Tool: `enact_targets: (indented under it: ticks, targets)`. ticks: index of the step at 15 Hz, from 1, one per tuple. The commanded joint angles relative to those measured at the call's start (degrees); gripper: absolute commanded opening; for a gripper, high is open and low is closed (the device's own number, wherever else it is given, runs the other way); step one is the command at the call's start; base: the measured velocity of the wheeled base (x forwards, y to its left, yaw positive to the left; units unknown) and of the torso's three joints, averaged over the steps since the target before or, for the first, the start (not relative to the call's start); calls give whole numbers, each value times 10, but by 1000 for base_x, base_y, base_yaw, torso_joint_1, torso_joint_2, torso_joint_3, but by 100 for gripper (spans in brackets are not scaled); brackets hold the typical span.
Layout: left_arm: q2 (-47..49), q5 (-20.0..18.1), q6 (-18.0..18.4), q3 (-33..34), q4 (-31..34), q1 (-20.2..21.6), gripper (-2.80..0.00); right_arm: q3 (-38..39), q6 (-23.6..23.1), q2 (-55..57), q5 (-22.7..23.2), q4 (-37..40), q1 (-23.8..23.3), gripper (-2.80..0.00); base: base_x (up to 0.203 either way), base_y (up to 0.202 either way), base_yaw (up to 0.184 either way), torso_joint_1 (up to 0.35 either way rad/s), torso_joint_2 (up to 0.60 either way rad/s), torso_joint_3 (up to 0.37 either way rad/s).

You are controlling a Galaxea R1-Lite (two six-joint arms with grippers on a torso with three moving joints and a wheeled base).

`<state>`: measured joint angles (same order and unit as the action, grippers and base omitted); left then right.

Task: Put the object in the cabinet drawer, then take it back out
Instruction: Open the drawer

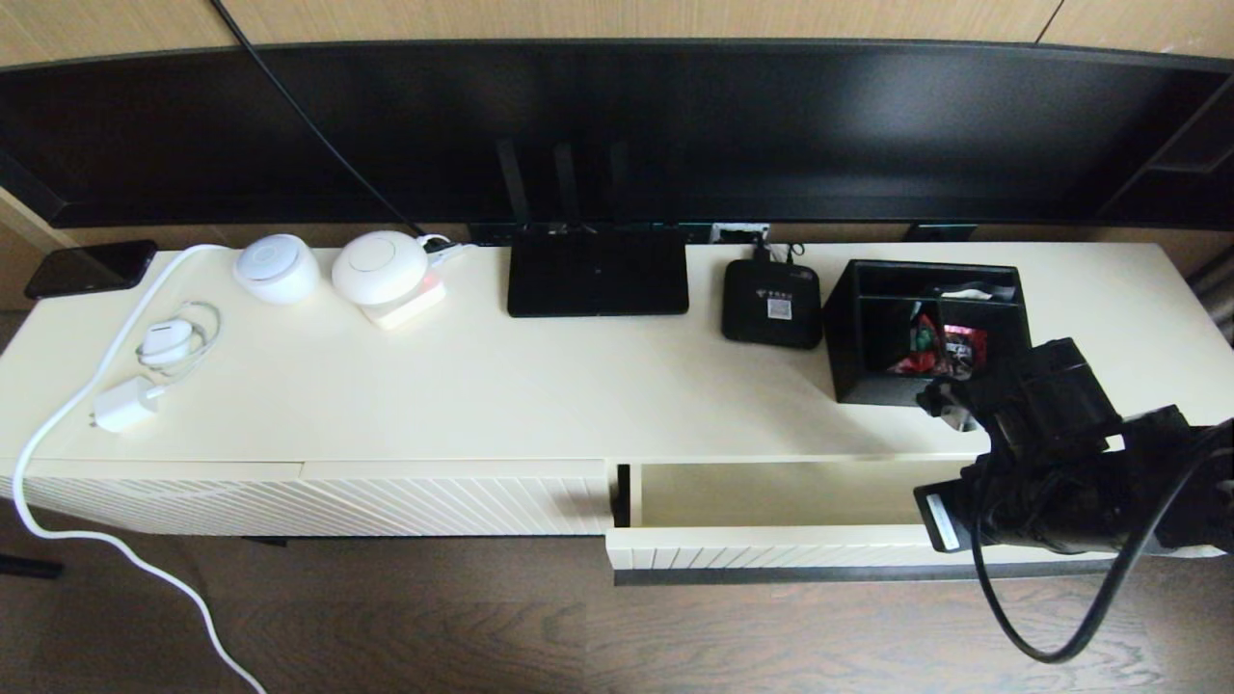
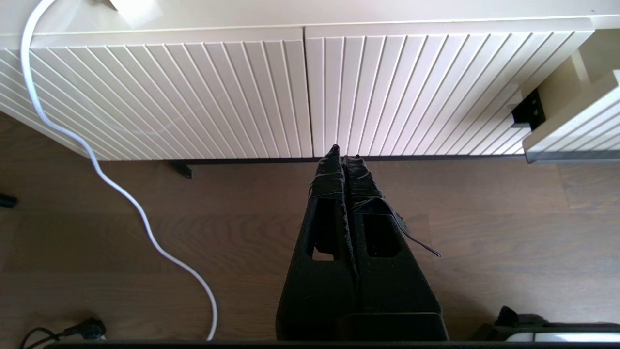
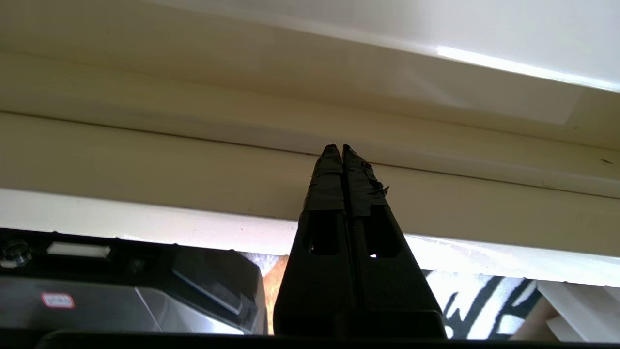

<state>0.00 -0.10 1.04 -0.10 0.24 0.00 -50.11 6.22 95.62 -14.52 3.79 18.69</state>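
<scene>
Cream drawer (image 1: 771, 496) stands pulled out and bare inside, ready for the black organizer box (image 1: 925, 328), which sits on the cabinet top (image 1: 482, 386) just behind it. Our right gripper (image 3: 343, 148), fingers pressed together and holding nothing, reaches into the drawer just behind its front panel; our left gripper (image 2: 344, 157), also closed, hangs parked before the ribbed panels. A small set-top box (image 1: 771, 304) sits just beside the organizer, so we judge the grasp needs care on that side.

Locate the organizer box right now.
Head view: the organizer box sits on the cabinet top at right, beside the small black set-top box, behind the open drawer.

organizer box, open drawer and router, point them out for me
organizer box (image 1: 853, 328): head view, left wall
drawer (image 1: 771, 557): head view, ribbed front
router (image 1: 598, 275): head view, flat top
</scene>
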Motion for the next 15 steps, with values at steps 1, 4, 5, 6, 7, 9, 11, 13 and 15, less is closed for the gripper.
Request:
enact_targets:
  ticks: [1,4,5,6,7,9,11,13,15]
  targets:
    - [1,0,0,-1,0,0,-280,9,-2,-7,-1,0,1,-280,0,0,0,0,0,0]
    - [0,0,0,0,0,0,-280,39,-6,-12,-2,-1,3,-280,0,0,0,0,0,0]
    - [1,0,0,0,0,0,-280,48,-6,-15,-2,1,5,-280,0,0,0,0,0,0]
    - [1,0,0,0,0,0,-280,53,-6,-17,-2,3,6,-280,0,0,0,0,0,0]
    - [1,0,0,0,0,0,-280,55,-6,-21,-2,7,6,-280,0,0,0,0,0,0]
    - [0,0,0,0,0,0,-280,62,-5,-29,-2,22,6,-280,0,0,0,0,0,0]
    - [1,0,0,-1,0,0,-280,72,-5,-42,-1,33,7,-280,0,0,0,0,0,0]
    - [1,0,0,0,0,0,-280,95,-4,-53,-1,35,9,-280,0,0,0,0,0,0]
    - [1,0,0,0,0,0,-280,119,-4,-60,-1,34,12,-280,0,0,0,0,0,0]
